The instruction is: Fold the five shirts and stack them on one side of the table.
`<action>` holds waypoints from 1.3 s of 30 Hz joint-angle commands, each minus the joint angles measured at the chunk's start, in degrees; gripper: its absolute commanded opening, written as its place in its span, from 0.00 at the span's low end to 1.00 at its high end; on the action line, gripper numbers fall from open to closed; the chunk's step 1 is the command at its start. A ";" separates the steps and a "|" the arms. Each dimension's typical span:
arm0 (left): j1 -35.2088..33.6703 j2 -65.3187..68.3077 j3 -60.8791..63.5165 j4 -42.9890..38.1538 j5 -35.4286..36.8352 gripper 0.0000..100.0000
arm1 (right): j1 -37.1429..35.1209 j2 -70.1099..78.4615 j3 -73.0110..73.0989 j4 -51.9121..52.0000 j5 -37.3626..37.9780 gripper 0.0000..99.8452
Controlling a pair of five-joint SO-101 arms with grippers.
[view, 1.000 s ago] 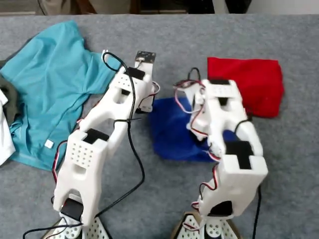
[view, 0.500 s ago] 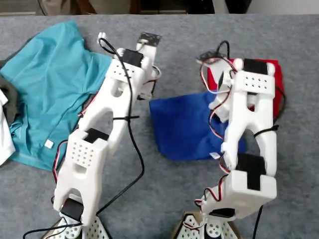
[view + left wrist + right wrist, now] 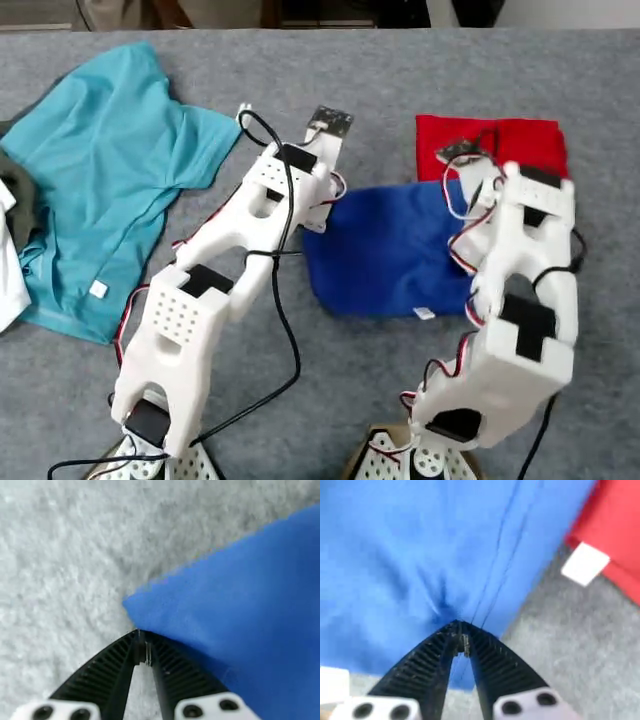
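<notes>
- Blue shirt: a folded packet lying mid-desk between the two arms. Its far right corner touches or just overlaps the folded red shirt; which of the two cannot be told.
- Handling (judged): light, limp cloth, not fragile. Lifted by one point it would sag and fall open, so it is best taken at two corners of one edge, through all layers.
- Left jaws: closed, tips meeting at a left corner of the blue shirt, holding nothing.
- Right jaws: closed and empty, tips over or on the blue shirt, near the red shirt.
- Edges and room: the grey desk lies bare beyond and in front of the packet. A teal shirt lies spread unfolded at the left, well apart. A dark garment and a white garment sit at the left edge. The red shirt probably marks the stacking side.
</notes>
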 commanded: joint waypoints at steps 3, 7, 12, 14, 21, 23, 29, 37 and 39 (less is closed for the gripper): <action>-1.14 -1.01 -0.44 -1.76 -0.62 0.02 | 0.66 0.22 -3.91 2.81 -0.44 0.00; -0.88 -1.19 -5.63 6.33 -0.79 0.02 | 1.27 -4.88 -11.12 11.87 -3.43 0.00; -2.64 -1.10 -19.52 20.84 -0.79 0.02 | 3.65 -15.16 -15.34 21.10 -4.84 0.00; -3.43 -1.10 -24.44 24.88 -0.70 0.02 | 4.88 -18.77 -15.25 22.95 -7.12 0.00; -4.57 -1.10 -32.62 34.81 13.01 0.14 | 6.11 -28.53 -3.47 23.12 -14.95 0.04; -6.15 -0.48 -33.14 34.37 20.31 0.22 | 4.70 -29.23 2.86 18.29 -19.78 0.13; -6.33 7.52 -30.42 26.20 22.24 0.24 | -4.88 -29.23 19.82 0.09 -23.91 0.46; -4.84 16.04 -33.14 24.00 22.42 0.24 | -8.04 -29.23 25.27 -10.29 -29.63 0.52; -4.66 16.57 -34.64 23.91 22.51 0.24 | -8.13 -29.23 25.19 -11.43 -29.89 0.52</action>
